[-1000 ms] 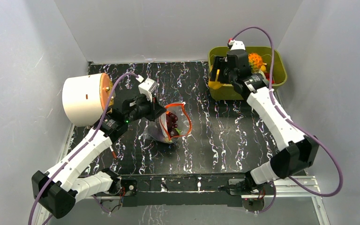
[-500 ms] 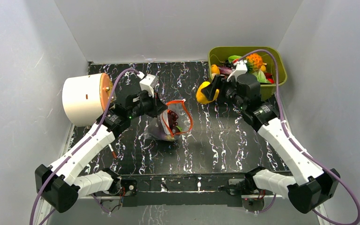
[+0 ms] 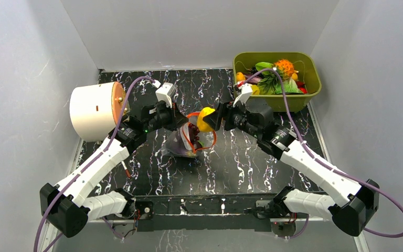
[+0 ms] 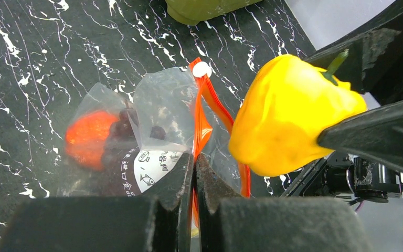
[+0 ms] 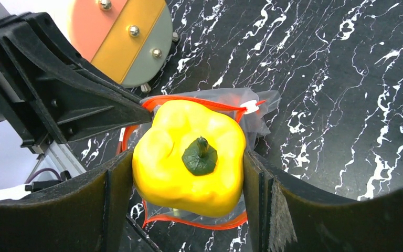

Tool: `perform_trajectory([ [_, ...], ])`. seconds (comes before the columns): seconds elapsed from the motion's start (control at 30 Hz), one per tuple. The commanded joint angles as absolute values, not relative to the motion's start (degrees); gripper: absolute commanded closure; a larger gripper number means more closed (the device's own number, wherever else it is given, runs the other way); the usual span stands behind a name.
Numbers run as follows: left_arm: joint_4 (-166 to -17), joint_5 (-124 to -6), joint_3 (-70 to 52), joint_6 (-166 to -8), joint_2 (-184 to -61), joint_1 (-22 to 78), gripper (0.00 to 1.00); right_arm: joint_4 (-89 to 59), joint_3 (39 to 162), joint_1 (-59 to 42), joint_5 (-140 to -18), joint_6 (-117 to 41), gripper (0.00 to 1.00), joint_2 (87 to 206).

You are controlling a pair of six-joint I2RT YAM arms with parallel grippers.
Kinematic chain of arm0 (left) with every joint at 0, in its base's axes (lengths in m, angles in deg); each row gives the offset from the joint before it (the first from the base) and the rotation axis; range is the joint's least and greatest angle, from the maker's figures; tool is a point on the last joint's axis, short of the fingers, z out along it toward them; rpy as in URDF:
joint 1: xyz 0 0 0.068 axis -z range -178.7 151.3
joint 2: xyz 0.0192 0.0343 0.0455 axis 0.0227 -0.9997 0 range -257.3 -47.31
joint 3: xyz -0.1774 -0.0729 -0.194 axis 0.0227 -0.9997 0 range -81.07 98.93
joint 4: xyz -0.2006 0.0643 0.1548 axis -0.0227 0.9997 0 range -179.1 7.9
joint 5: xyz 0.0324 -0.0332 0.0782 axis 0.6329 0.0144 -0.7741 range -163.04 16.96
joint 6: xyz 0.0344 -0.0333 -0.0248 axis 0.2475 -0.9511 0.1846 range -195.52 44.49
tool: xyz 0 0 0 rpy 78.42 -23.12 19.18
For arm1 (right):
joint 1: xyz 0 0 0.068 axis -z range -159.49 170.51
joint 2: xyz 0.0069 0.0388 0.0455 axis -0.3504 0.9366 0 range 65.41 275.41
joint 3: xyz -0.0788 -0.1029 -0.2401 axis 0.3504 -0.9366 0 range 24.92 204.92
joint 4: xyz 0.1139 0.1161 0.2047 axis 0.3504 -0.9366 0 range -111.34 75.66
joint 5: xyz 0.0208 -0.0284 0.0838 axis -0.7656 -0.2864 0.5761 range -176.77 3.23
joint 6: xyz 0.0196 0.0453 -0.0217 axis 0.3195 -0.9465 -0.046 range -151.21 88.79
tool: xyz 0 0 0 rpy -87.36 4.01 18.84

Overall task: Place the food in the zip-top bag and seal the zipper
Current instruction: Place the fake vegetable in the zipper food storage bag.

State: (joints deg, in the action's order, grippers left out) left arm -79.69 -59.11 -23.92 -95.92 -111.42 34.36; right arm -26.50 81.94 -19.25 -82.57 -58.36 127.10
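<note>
The clear zip-top bag (image 3: 189,144) lies mid-table with its mouth held open; its orange-red zipper (image 4: 203,113) rims the mouth. My left gripper (image 3: 180,124) is shut on the bag's mouth edge (image 4: 195,173). Inside the bag sit an orange-red round piece (image 4: 86,137) and dark fruit (image 3: 192,135). My right gripper (image 3: 210,118) is shut on the yellow pepper (image 5: 191,157) and holds it right above the open mouth. The pepper also shows in the left wrist view (image 4: 291,115) and the top view (image 3: 204,118).
The olive-green bin (image 3: 307,97) at the back right holds several more toy foods. A white cylinder with an orange face (image 3: 95,110) lies at the back left, close behind my left arm. Grey walls enclose the black marbled table (image 3: 252,157).
My right arm has carried the yellow pepper from the green bin leftward to just above the bag's mouth. My left gripper has kept its hold on the bag's edge.
</note>
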Motion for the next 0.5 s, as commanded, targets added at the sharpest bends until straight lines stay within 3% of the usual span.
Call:
perform_trajectory([
  [0.0, -82.68, -57.72, -22.01, -97.09, -109.71, 34.08, 1.00, -18.46, 80.03, -21.45, -85.76, -56.52, 0.62, 127.81],
  [0.47, -82.68, -56.74, -22.18, -97.93, -108.43, 34.08, 1.00, -12.90, 76.81, -26.98, -89.35, -52.50, 0.57, 133.83],
])
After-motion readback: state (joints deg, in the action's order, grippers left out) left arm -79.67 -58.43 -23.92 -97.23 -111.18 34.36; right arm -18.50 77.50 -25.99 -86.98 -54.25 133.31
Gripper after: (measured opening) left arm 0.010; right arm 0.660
